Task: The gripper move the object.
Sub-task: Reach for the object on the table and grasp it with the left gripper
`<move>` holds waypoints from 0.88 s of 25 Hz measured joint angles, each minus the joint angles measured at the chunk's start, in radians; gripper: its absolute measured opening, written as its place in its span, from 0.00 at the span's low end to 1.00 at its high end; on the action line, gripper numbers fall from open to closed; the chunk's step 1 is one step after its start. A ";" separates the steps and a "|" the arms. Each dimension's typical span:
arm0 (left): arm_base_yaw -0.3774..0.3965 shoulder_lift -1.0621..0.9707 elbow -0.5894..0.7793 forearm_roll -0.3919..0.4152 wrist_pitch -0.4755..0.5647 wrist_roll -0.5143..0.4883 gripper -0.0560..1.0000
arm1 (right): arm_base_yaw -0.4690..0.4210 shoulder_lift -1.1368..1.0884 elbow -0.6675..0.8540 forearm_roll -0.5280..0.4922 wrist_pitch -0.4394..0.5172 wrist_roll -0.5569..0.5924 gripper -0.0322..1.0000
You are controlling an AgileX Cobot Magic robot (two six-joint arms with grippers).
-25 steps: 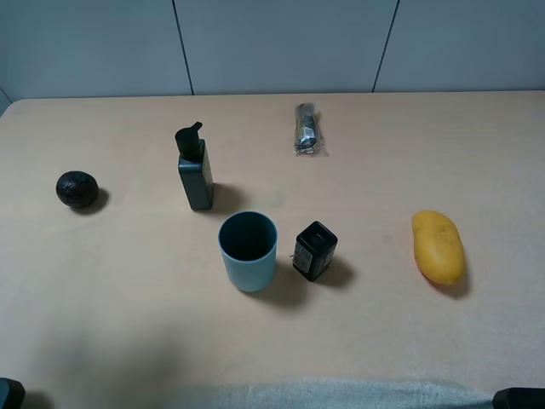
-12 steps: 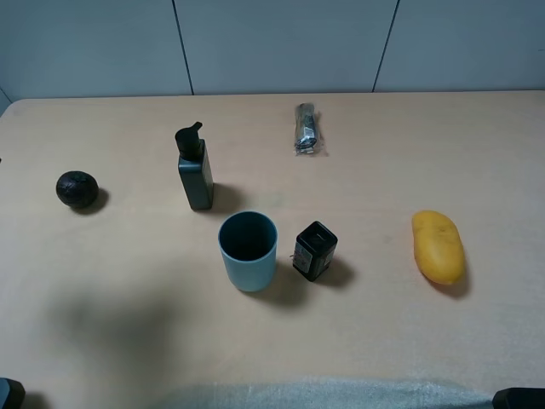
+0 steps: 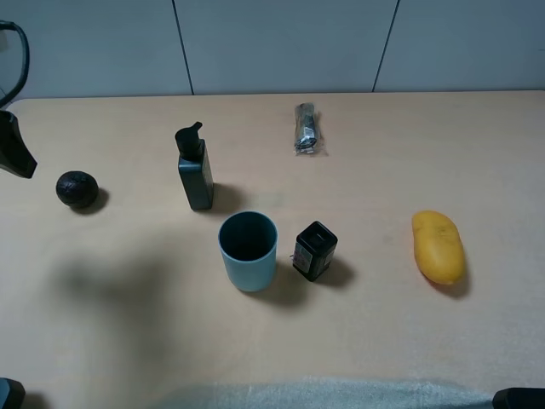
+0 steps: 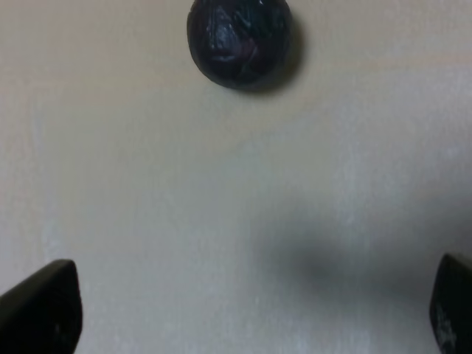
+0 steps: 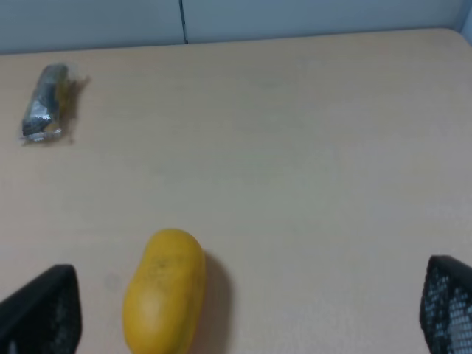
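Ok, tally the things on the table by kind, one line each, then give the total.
Bottles: 2, pump bottle and boxy black bottle
Cups: 1, blue cup
Balls: 1, dark round ball
Fruit: 1, yellow mango
Packets: 1, wrapped packet
Total: 6

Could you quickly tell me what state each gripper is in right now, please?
Left gripper: open, holding nothing, apart from the ball.
Right gripper: open, holding nothing.
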 joint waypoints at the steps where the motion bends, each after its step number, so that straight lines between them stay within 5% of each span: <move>1: 0.000 0.017 0.000 0.000 -0.009 -0.002 0.95 | 0.000 0.000 0.000 0.000 0.000 0.000 0.70; 22: 0.001 0.324 -0.001 0.022 -0.244 -0.026 0.95 | 0.000 0.000 0.000 0.000 0.000 0.000 0.70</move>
